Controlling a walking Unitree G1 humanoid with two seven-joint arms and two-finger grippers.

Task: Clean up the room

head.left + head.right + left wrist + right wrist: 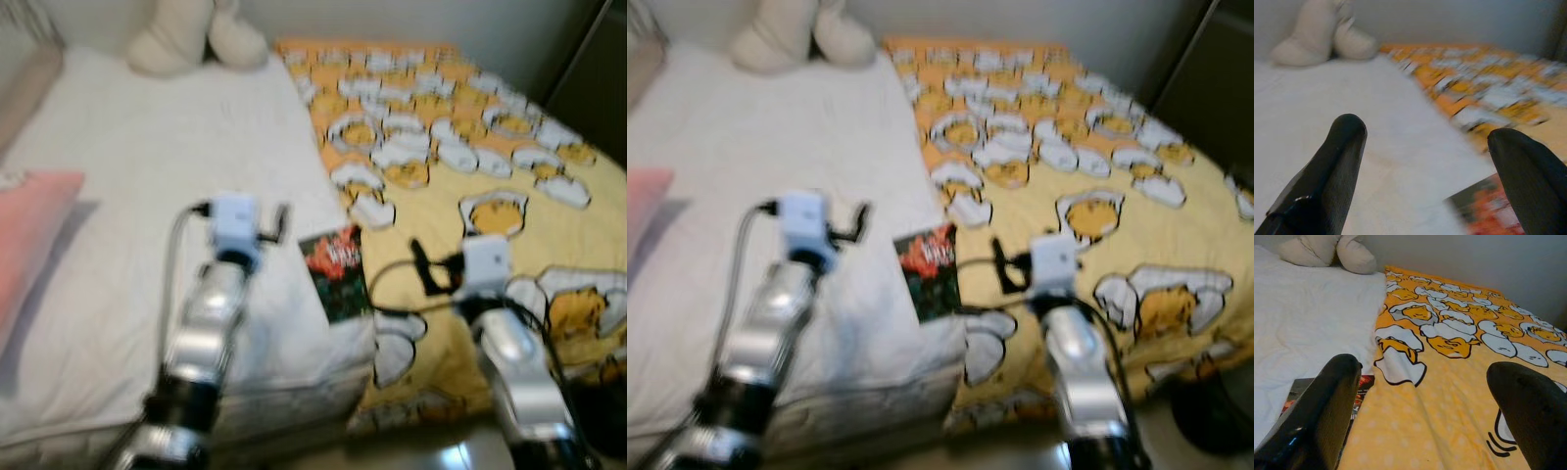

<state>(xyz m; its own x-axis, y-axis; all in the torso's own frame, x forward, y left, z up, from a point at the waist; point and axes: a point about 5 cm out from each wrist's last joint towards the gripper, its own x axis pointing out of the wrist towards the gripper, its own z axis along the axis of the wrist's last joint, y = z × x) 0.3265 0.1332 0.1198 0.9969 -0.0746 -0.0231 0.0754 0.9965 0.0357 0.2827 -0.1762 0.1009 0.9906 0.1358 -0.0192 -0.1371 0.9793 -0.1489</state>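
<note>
From the head I am judging this an approach; the book (335, 273) is lying at the near bed (147, 196) edge, between my left gripper (277, 222) and right gripper (419, 262); next I need to reach down; left wrist: fingers apart, book just beside one; right wrist: fingers apart, book beside the quilt (1449, 382).

No legible text anywhere, the red-and-black book (335, 273) cover too blurred to read.
</note>
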